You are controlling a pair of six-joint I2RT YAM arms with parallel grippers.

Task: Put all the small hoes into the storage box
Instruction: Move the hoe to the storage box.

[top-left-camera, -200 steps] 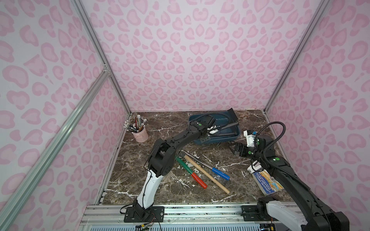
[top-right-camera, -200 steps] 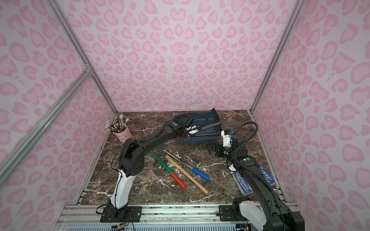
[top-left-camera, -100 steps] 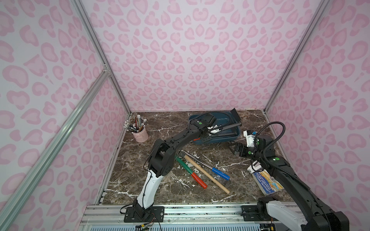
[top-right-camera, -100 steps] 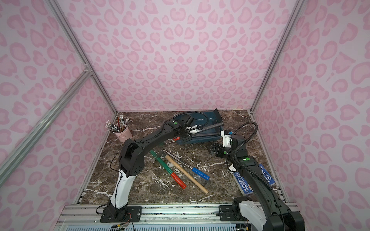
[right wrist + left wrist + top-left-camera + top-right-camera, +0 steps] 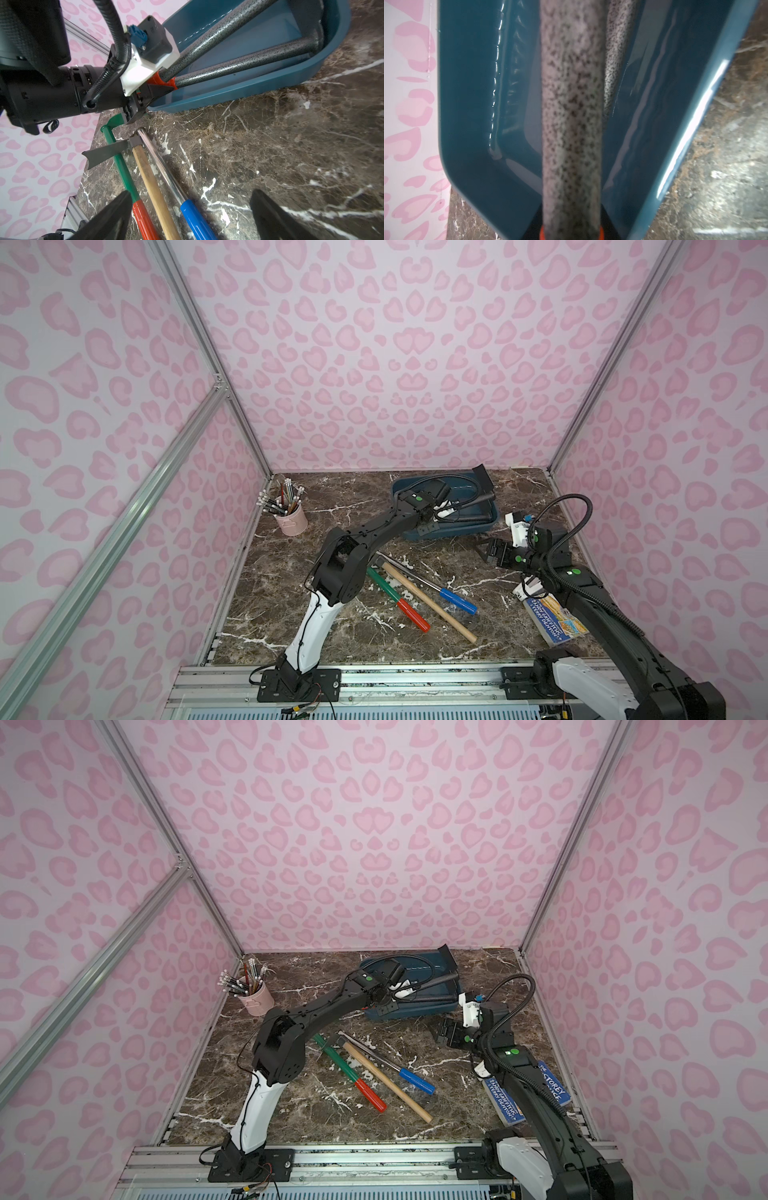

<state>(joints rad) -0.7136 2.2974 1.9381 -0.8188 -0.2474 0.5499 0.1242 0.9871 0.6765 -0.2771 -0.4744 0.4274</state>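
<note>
The small hoe [image 5: 473,501] gripped by its handle in the left gripper [image 5: 442,511], angled within the blue storage box [image 5: 453,533] at the far side, right gripper [image 5: 482,556] spread wide, empty, near the box's right end.

Teal storage box [image 5: 249,87], speckled grey small hoe [image 5: 249,59].

Robot lab booth: pink leopard-print walls [image 5: 374,364], aluminium frame [image 5: 220,383], marble-pattern tabletop [image 5: 457,647].
</note>
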